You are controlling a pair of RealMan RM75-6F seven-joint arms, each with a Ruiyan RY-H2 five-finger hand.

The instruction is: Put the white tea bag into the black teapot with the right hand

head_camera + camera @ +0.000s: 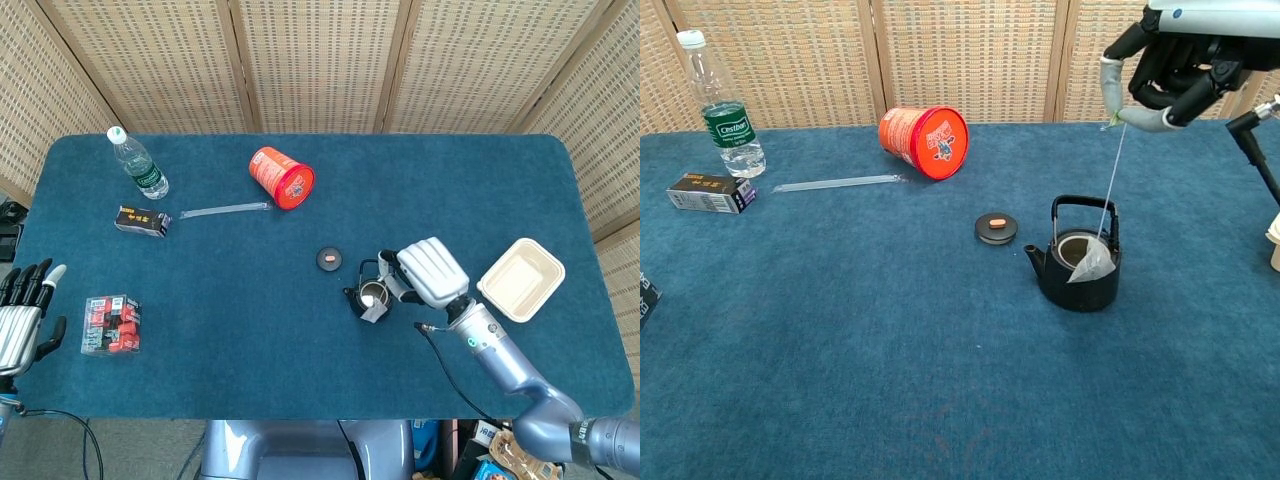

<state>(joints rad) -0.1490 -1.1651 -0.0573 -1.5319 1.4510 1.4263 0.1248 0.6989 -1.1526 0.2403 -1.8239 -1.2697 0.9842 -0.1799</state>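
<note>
The black teapot (1077, 266) stands lidless on the blue table, its handle upright; in the head view the teapot (366, 296) is partly under my right hand (432, 271). My right hand (1168, 72) hovers high above the pot and pinches the tag end of a thin string. The white tea bag (1093, 264) hangs from that string and lies against the pot's near right rim, partly outside the opening. The tea bag (374, 312) shows in the head view at the pot's front edge. My left hand (22, 316) hovers above the table's left edge with fingers apart, holding nothing.
The teapot's lid (996, 228) lies left of the pot. An orange canister (924, 140) lies on its side at the back. A water bottle (723, 112), a small dark box (711, 192) and a clear strip (838, 183) are far left. A white tray (520, 278) sits right.
</note>
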